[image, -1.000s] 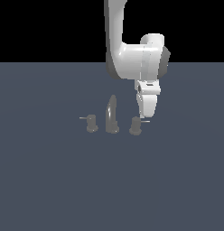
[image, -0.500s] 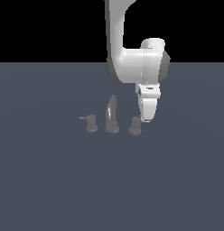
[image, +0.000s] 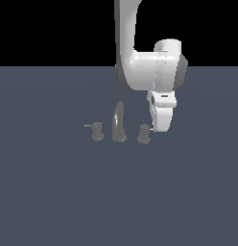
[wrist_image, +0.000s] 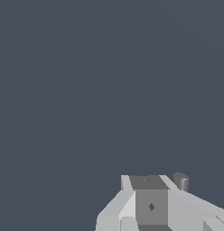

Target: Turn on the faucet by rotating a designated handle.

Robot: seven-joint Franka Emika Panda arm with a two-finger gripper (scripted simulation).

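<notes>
My arm (image: 140,57) is the biggest thing here, a white column dropping from above and bending over the far half of the flat grey bench (image: 53,192), whose far edge meets the black background and whose other edges lie outside the exterior view. Below the arm's elbow hangs my gripper (image: 159,126), its white body pointing down at the bench surface, just beside the faucet's knob on the exterior view's right. I cannot tell from either view whether the jaws are apart or together; the exterior view shows only the outer shell, and the wrist view shows only the grey and white block of the gripper (wrist_image: 150,205) against bare bench. The faucet (image: 119,124) stands about midway across the bench, nearer the far edge than the near one, its tapered spout upright in the middle. The handle (image: 144,133) is the short knob on the exterior view's right, close against my gripper; contact is unclear. A small grey cylinder, probably the handle (wrist_image: 181,181), peeks past the gripper body in the wrist view. The twin knob (image: 97,130) sits on the spout's other side, its thin rod pointing to the exterior view's left.
</notes>
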